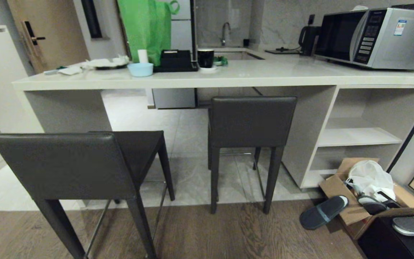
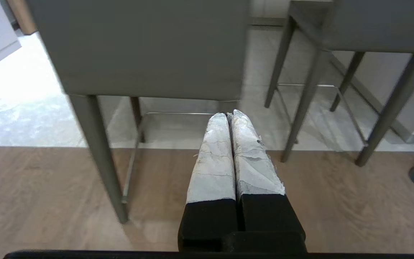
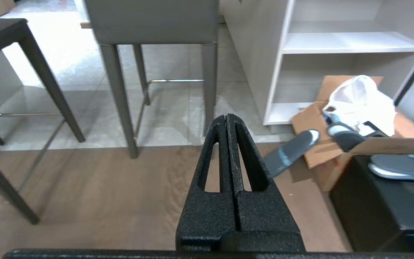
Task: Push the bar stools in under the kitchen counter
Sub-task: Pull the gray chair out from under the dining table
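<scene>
Head view shows two stools — the left stool point(image 1: 67, 165) sits well out from the counter point(image 1: 228, 77), the right stool point(image 1: 252, 120) near its edge. My left gripper point(image 2: 230, 115) and right gripper point(image 3: 226, 117) are closed — good for pushing, I think.

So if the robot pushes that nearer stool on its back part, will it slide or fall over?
The nearer stool would probably slide, since its slim legs stand on smooth wood floor. It looks tall and narrow, though, so a push high on the backrest might tip it forward. It seems stiff, so it should move as one piece.
</scene>
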You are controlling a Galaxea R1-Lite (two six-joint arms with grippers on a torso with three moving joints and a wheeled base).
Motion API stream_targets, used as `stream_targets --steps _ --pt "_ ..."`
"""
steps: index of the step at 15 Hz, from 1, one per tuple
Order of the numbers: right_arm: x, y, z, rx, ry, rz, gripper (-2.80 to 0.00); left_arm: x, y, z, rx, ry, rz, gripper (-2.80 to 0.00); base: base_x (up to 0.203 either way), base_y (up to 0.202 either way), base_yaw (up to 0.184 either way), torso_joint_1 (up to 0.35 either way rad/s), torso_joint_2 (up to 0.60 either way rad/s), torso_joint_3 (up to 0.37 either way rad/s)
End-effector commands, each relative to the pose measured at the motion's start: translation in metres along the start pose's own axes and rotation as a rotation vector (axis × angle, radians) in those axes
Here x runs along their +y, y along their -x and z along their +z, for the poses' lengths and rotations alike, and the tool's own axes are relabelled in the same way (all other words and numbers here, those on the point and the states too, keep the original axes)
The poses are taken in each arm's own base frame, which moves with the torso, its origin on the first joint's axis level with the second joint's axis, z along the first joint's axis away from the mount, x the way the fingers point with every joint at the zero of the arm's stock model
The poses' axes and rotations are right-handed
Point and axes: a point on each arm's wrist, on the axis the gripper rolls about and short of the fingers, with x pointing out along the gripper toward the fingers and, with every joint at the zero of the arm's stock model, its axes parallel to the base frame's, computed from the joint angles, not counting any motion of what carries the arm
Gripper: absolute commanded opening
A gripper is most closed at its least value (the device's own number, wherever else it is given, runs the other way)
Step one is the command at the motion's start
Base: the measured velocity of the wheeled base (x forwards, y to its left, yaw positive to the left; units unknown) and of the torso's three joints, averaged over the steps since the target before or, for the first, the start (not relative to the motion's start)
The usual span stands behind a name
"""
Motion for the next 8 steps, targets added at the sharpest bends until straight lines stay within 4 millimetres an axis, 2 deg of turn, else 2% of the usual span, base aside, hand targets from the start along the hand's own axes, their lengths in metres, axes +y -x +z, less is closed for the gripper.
stream_targets --steps 1,8 --pt "0.0 0.0 0.0 0.0 0.0 0.0 -2.8 0.0 -0.0003 -0.0008 0.004 0.0 0.0 -2.8 0.0 -0.196 0.003 0.005 0.0 0.004" --pt "0.0 -0.0001 0.0 0.001 0.001 0.001 -2.8 0.0 -0.0003 -0.0008 0.004 0.0 0.0 -2.8 0.0 -0.194 0.002 0.003 0.0 0.002"
